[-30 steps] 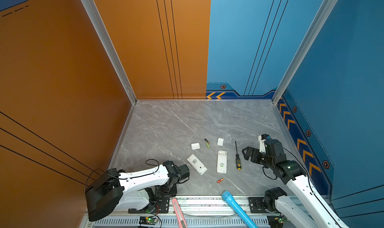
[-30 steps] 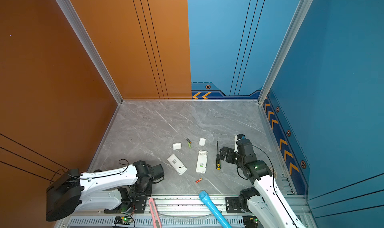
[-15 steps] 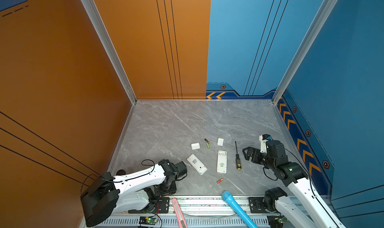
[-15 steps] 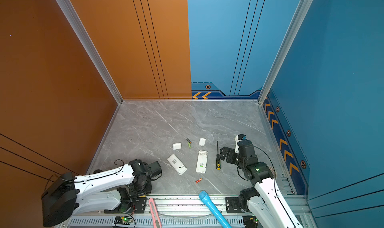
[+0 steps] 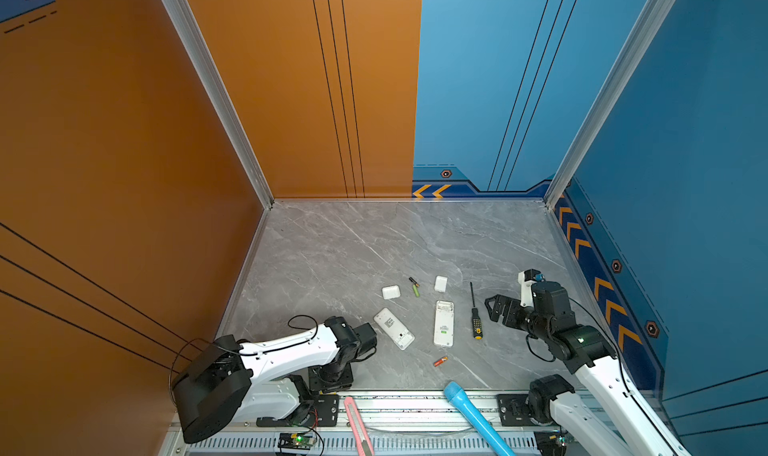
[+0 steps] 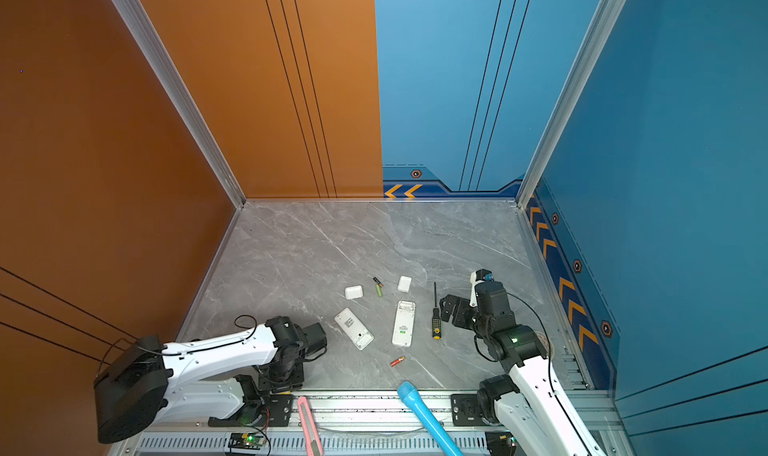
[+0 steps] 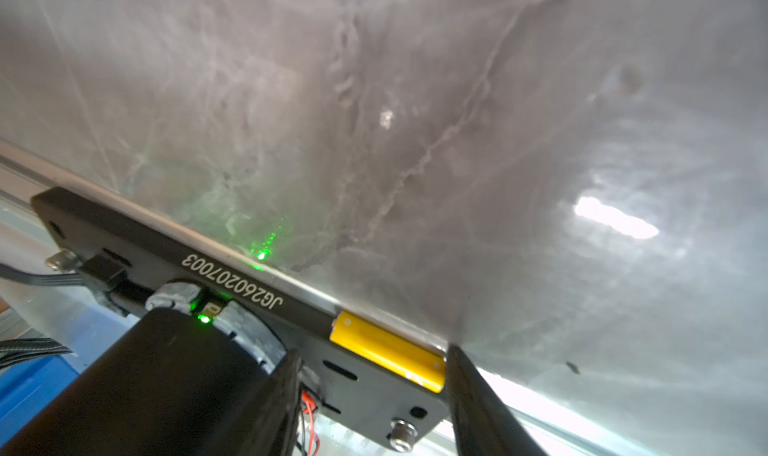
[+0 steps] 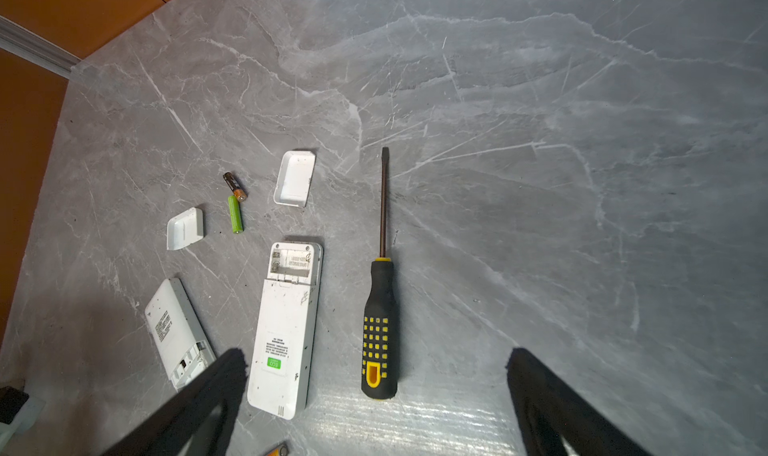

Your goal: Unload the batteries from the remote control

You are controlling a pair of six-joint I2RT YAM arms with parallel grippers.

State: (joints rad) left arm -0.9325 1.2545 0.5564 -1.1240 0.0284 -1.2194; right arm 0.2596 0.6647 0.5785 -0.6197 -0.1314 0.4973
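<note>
Grey marble-patterned bench (image 5: pixel 374 242), everything gathered in its front half. Right gripper (image 5: pixel 494 308) near the right edge, spread wide, holding nothing. Left gripper (image 7: pixel 374 350) tucked at the front-left corner, fingers apart around a yellow battery (image 7: pixel 386 350) beside the black mounting plate (image 7: pixel 137 242) at the front edge, 1 end against a finger; cannot tell whether pinched or merely lying there. Mid-front, face down: a straight white plastic remote (image 5: pixel 443 324), bay uncovered, and an angled white plastic remote (image 5: pixel 393 328) toward the left edge. Black-and-yellow-handled screwdriver (image 5: pixel 475 316) between straight remote and right gripper. Behind the remotes, a rounded white cover (image 5: pixel 390 292) and a squarish white cover (image 5: pixel 440 284); between them a green battery (image 5: pixel 416 290) end to end with a black, orange-tipped battery (image 8: pixel 235 186). A red-orange battery (image 5: pixel 440 361) near the front edge.
</note>
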